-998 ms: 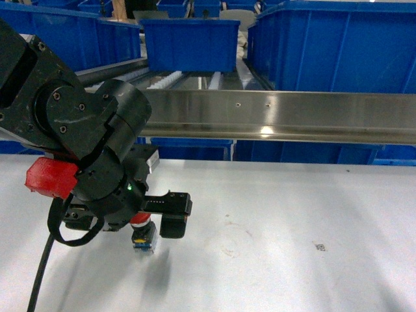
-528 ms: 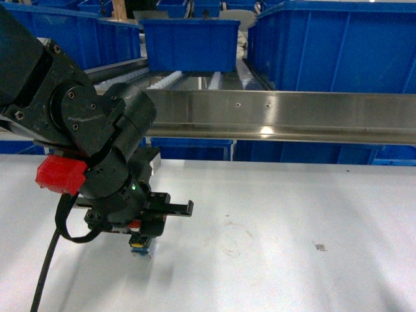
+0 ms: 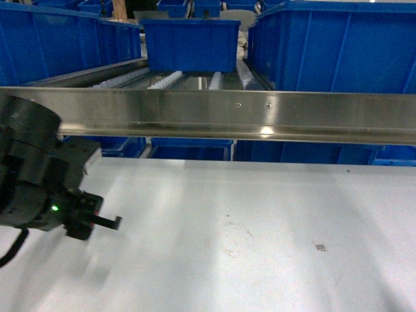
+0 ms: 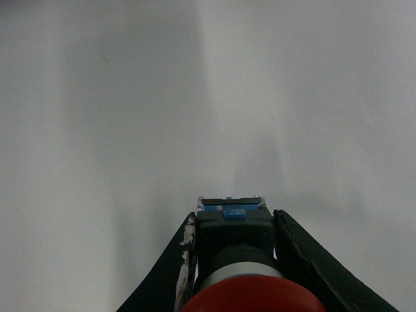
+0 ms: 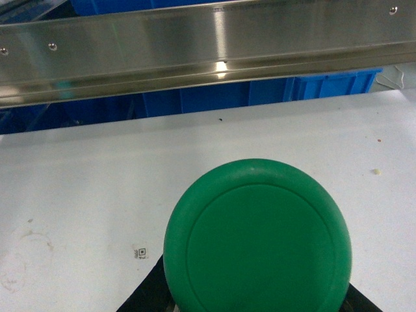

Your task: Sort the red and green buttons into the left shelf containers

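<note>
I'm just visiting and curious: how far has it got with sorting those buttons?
Picking up looks done: the left hand grips a red button, and the right hand's camera shows a green button filling its view, apparently held. The white table shows no loose buttons. What remains is dropping both into the blue bins; no button shows in them yet.

arm: blk, rounded | green LED | claw: blk fingers

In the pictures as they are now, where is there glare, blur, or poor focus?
Head view: a bright glare spot on the steel rail; the left gripper is smeared by motion. Left wrist view: the red button at the bottom edge is soft. Right wrist view: the green button fills the foreground, slightly soft.
</note>
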Robot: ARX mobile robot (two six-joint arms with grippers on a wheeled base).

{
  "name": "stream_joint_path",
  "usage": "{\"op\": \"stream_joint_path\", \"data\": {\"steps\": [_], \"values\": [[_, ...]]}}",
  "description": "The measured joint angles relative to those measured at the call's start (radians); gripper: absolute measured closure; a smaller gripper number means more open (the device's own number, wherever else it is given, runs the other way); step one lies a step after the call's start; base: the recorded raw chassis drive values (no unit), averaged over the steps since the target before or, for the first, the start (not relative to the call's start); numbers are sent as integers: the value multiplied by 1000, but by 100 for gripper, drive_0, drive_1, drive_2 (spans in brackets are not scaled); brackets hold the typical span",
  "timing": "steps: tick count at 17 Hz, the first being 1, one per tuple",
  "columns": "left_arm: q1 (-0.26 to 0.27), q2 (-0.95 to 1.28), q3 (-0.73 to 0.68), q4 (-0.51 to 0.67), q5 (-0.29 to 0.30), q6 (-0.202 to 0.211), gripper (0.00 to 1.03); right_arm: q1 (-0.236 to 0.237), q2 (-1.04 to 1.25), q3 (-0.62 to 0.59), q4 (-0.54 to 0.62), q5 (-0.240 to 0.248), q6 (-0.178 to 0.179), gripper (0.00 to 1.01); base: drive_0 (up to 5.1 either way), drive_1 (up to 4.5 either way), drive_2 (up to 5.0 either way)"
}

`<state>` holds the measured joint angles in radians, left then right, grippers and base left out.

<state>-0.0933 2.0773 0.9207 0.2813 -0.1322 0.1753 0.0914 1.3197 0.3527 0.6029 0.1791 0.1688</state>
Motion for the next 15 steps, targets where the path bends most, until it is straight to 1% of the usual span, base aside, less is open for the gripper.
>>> {"op": "stream_joint_path", "data": {"steps": [1, 2, 3, 4, 5, 6, 7, 8, 10, 12, 15], "values": [[50, -27, 6, 53, 69, 22, 72, 0, 0, 0, 0, 0, 0, 75, 0, 0, 0], [72, -66, 19, 104, 117, 27, 72, 0, 0, 0, 0, 0, 0, 75, 0, 0, 0], [81, -135, 53, 101, 185, 10, 72, 0, 0, 0, 0, 0, 0, 75, 0, 0, 0], [74, -201, 60, 141, 207, -17, 72, 0, 0, 0, 0, 0, 0, 75, 0, 0, 0], [59, -296, 68, 127, 233, -68, 72, 0, 0, 0, 0, 0, 0, 75, 0, 0, 0], [15, -443, 8, 159, 216, -151, 72, 0, 0, 0, 0, 0, 0, 75, 0, 0, 0], [-3, -520, -46, 159, 186, -182, 72, 0, 0, 0, 0, 0, 0, 75, 0, 0, 0], [-11, -598, -99, 153, 135, -214, 72, 0, 0, 0, 0, 0, 1, 75, 0, 0, 0], [-19, -710, -146, 78, 116, -256, 72, 0, 0, 1, 0, 0, 3, 75, 0, 0, 0], [-19, -790, -175, 36, 116, -274, 72, 0, 0, 1, 0, 0, 3, 75, 0, 0, 0], [-6, -822, -194, 48, 123, -272, 72, 0, 0, 1, 0, 0, 3, 75, 0, 0, 0]]}}
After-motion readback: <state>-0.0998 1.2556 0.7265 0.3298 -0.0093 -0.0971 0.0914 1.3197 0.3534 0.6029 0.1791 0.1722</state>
